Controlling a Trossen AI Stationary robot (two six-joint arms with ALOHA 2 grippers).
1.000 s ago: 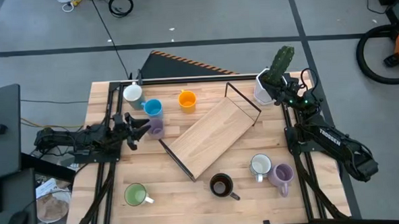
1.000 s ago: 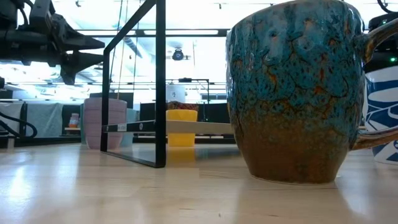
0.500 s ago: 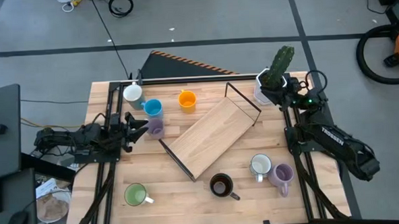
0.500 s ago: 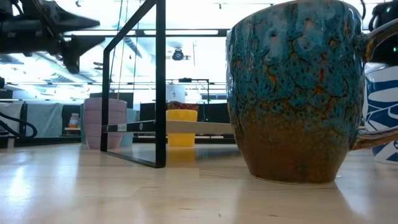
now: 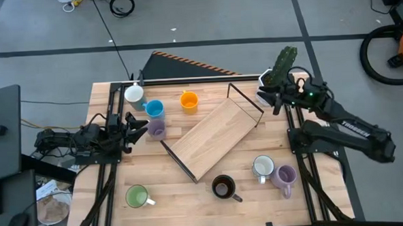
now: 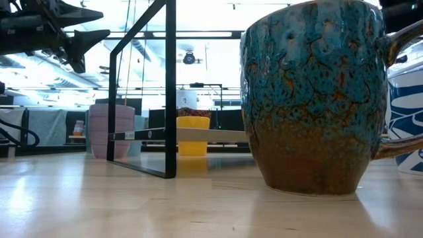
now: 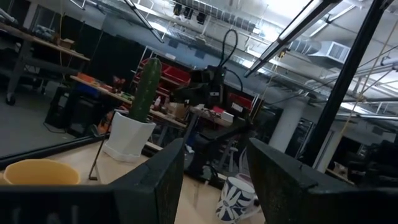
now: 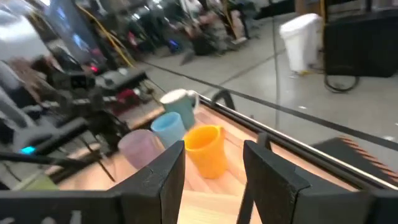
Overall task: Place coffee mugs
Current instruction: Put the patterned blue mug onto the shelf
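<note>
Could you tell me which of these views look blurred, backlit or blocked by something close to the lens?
Right wrist view: motion-smeared, though the orange mug is still readable. Low view: the brown mug fills much of the frame and bright room lights behind turn the rack into a silhouette. Left wrist view: dim, with the cactus pot sharp enough. High view: evenly lit and clear.

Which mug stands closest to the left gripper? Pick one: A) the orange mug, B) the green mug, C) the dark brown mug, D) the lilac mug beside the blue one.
D: in the high view the left gripper sits just beside the lilac mug, open and not touching it, while the green mug, orange mug and dark brown mug all stand farther off.
</note>
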